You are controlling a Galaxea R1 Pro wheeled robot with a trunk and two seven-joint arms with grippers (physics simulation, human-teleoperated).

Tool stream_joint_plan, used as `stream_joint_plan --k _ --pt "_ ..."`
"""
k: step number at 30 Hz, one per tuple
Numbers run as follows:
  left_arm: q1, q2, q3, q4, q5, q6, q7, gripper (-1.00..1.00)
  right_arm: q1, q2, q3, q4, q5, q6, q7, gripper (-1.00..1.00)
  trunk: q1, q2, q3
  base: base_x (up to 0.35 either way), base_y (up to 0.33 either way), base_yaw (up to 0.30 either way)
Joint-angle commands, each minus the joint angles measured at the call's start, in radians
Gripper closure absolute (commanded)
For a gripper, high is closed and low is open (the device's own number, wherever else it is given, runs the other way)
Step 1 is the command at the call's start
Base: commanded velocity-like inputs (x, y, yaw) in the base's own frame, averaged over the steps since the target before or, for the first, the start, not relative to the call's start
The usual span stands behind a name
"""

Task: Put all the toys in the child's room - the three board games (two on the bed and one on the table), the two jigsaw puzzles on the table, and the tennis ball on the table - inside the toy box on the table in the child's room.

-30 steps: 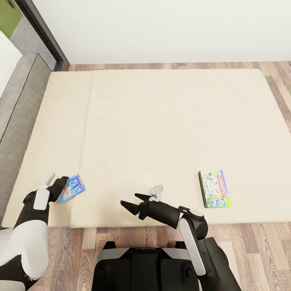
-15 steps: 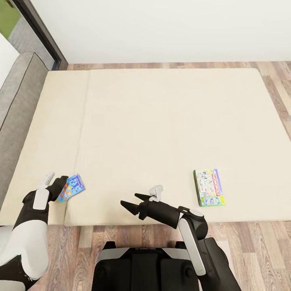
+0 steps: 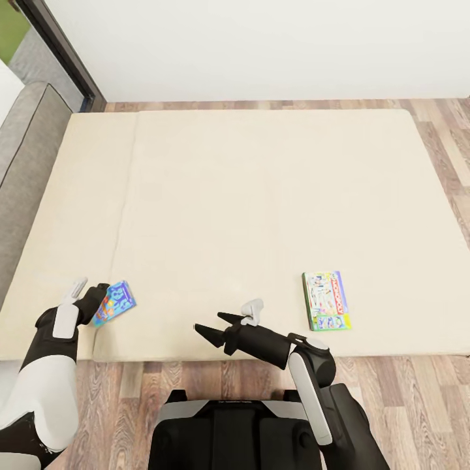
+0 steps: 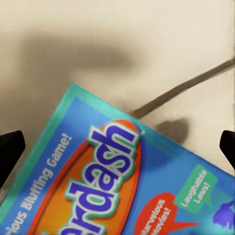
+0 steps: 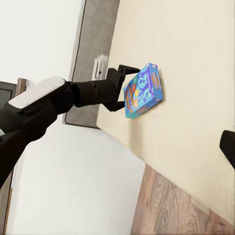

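At the near edge of the bed [image 3: 261, 196], the left end effector [image 3: 98, 301] grips the blue board game [image 3: 115, 302] by one end, tilted clear of the mattress for carrying; the right end effector [image 3: 212, 326] hangs released. The Monopoly box [image 3: 325, 300] lies flat, well apart.

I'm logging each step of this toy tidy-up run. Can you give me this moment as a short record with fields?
place: beside the bed, beige mattress, wooden floor around it
left gripper: shut on the blue board game, holding it at one end, just above the mattress near its front edge
right gripper: open, holding nothing, over the front edge of the bed
other toy: Monopoly board game lying flat on the mattress, off to the robot's right, untouched
toy box: not in these pictures
stage: one game grasped, one left on the bed
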Motion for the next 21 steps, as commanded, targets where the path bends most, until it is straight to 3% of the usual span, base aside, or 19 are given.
stream_joint_plan --k 1,21 --pt "0.000 -0.001 0.001 0.047 0.028 0.007 0.008 -1.00 0.000 0.000 -0.001 0.000 -0.005 0.006 0.000 -1.00 0.000 -0.001 -0.001 -0.002 -0.180 0.000" --pt "0.000 0.002 0.003 0.047 0.028 0.009 0.008 -1.00 0.000 0.000 -0.001 0.000 -0.007 -0.010 -0.001 -1.00 0.000 -0.001 -0.001 0.000 -0.013 0.000"
